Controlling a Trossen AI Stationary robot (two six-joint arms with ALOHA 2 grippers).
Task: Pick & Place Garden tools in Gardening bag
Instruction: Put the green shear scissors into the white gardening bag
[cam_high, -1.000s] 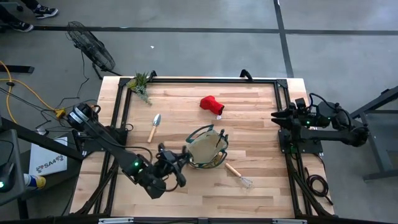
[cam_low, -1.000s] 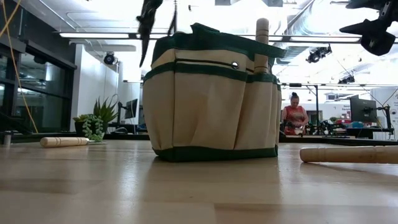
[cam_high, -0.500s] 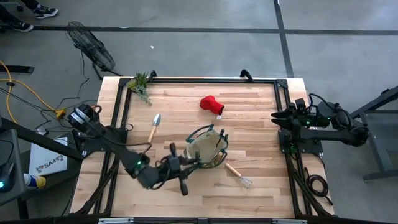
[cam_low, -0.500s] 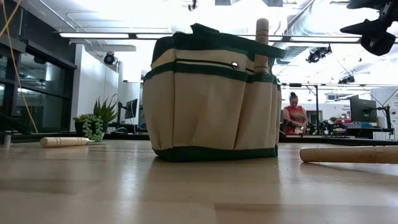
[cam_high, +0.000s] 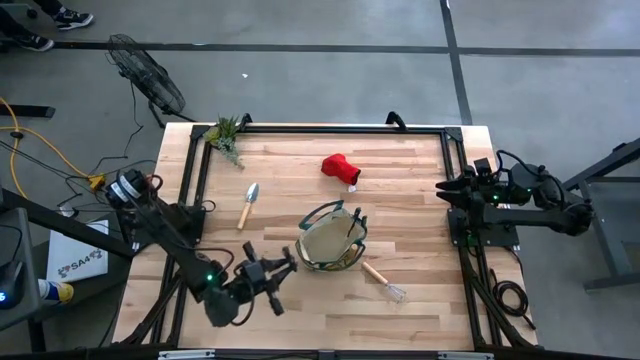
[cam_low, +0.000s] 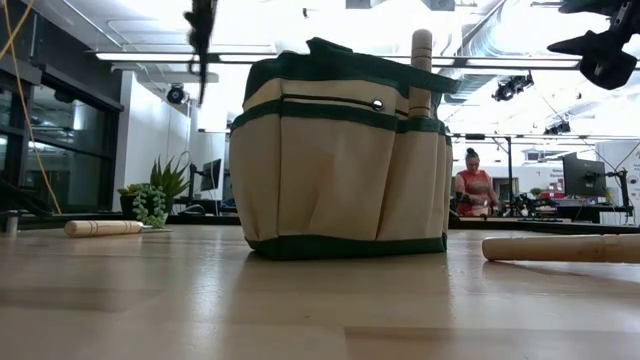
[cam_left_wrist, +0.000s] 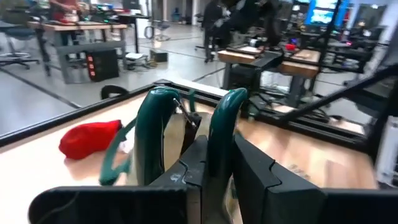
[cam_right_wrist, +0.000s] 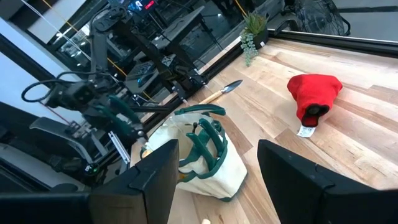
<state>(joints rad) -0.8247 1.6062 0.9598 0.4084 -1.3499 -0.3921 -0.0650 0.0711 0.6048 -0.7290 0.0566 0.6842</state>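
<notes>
Tan canvas gardening bag with dark green trim (cam_high: 322, 244) sits mid-table, upright. One wooden tool handle (cam_low: 422, 58) pokes up from its side pocket.

Change: left gripper (cam_high: 268, 276) was right at the bag's near rim half a second ago. It has now swung back toward the front-left of the table and is clear of the bag. It's clamped tight on the green-handled pruner (cam_left_wrist: 154, 127). In the left wrist view both green loops stick up between the fingers. So no drop happened and the pruner isn't in the bag. My read is an aborted or re-lined approach, so that insertion still needs doing.

Still out on the wooden table (cam_high: 420, 300):
- silver trowel with wooden handle (cam_high: 247, 204), left of the bag
- red glove (cam_high: 340, 168), behind it
- wooden-handled wire rake (cam_high: 383, 280), just off its front-right

Right gripper (cam_high: 445, 188) is parked at the table's right edge, fingers half open, holding nothing.

Risk on the retry: the bag's loop handles (cam_right_wrist: 208, 134) arch over the mouth and could snag the pruner.
</notes>
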